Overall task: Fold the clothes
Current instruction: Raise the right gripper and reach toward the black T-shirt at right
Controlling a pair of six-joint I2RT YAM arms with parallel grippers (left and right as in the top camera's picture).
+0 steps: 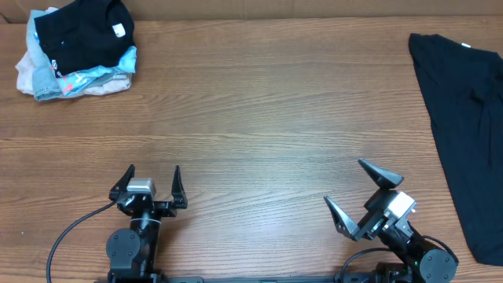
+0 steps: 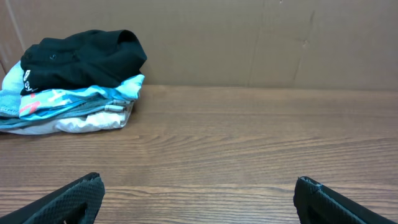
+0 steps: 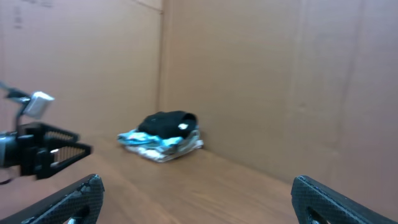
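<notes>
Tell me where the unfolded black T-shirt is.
Overhead view: the black T-shirt lies spread along the right edge of the table, beyond the right gripper, opposite the folded pile at far left.

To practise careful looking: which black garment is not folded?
The black T-shirt at the right edge of the table, lying spread out; the other black garment sits folded atop the far-left pile.
</notes>
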